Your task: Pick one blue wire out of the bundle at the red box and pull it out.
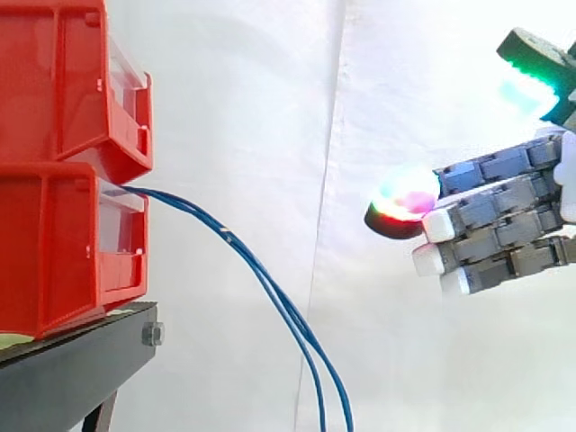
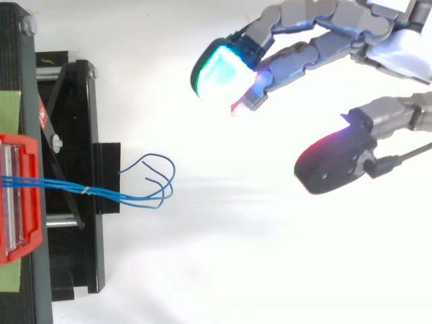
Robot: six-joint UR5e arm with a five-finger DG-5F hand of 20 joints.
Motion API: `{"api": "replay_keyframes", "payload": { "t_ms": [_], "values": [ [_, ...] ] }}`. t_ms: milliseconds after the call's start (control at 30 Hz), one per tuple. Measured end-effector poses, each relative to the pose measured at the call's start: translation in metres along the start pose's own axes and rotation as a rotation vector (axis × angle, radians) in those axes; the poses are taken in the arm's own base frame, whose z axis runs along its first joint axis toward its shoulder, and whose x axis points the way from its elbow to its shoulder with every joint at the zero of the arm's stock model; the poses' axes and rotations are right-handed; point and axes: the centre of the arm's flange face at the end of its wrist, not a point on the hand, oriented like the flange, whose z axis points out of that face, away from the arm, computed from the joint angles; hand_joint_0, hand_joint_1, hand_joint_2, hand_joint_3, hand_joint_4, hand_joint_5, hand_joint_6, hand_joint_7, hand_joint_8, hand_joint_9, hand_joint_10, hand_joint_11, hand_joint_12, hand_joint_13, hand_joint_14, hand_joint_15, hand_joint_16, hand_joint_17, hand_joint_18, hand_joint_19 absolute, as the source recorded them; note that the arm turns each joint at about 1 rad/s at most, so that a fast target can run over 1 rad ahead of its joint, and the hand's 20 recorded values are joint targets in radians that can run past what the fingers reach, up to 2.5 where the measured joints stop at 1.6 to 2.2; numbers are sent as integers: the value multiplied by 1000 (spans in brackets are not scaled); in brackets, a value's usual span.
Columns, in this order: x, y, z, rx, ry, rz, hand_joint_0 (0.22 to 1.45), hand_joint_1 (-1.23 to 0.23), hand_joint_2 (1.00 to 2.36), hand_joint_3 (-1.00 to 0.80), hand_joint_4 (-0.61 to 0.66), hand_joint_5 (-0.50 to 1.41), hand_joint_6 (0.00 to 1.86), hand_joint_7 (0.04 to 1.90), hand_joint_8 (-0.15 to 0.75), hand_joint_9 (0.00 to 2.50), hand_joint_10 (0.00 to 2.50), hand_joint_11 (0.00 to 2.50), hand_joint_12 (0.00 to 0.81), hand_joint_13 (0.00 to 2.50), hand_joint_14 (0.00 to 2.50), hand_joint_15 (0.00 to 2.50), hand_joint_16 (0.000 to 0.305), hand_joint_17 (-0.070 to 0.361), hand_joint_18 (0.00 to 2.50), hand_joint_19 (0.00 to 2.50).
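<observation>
Several blue wires (image 2: 88, 190) overhang red box (image 1: 63, 243); robot hand (image 1: 504, 211) well apart

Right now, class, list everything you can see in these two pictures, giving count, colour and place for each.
bins: two, red, stacked at the left on the stand
wires: small bundle, exact count unclear, blue, running out of the lower bin and drooping to the right
stand: one, black, under the bins
curtain: one, white, behind everything
hand: one, grey with glowing pads, at the right, open, apart from the wires
</observation>
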Motion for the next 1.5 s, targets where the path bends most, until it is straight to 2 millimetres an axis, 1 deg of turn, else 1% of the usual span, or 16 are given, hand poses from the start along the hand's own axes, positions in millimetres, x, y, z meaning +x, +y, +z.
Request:
{"api": "replay_keyframes", "payload": {
  "t_ms": [133, 267, 433, 633, 800, 900, 1067, 1300, 1500],
  "values": [
    [5, -5, 4, 1, -12, -14, 496, -736, 1000, -500, 293, -169, 502, 828, 358, 715, 11, 433, 460, 644, 10, 310, 69, 156, 552, 389],
    [11, -9, 13, 3, -23, -16, 497, -733, 1000, -500, 300, -167, 502, 830, 361, 717, 11, 432, 459, 645, 10, 311, 69, 155, 550, 390],
    [22, -16, 32, 6, -28, -4, 498, -732, 1000, -500, 309, -165, 502, 833, 361, 713, 11, 434, 458, 645, 10, 305, 69, 155, 553, 392],
    [34, -15, 51, -8, -31, -15, 501, -730, 1000, -500, 316, -162, 503, 840, 358, 713, 11, 433, 458, 646, 11, 311, 68, 154, 551, 392],
    [49, -33, 67, -5, -26, -8, 506, -729, 1000, -500, 321, -160, 503, 846, 356, 716, 11, 438, 456, 648, 10, 309, 68, 153, 552, 394],
    [55, -38, 75, -7, -24, 14, 507, -729, 1000, -500, 326, -158, 503, 847, 359, 717, 13, 437, 456, 650, 10, 312, 68, 153, 554, 392],
    [64, -38, 81, -16, -19, 4, 510, -728, 1000, -500, 328, -156, 503, 860, 358, 721, 14, 438, 453, 652, 10, 315, 68, 152, 557, 392],
    [86, -58, 80, -16, 0, -1, 522, -728, 1000, -500, 337, -153, 503, 864, 356, 722, 11, 440, 452, 655, 11, 312, 67, 150, 561, 394],
    [100, -63, 80, -44, 1, 18, 539, -737, 1001, -485, 347, -148, 503, 905, 351, 725, 13, 443, 447, 654, 10, 311, 66, 147, 559, 388]
  ]
}}
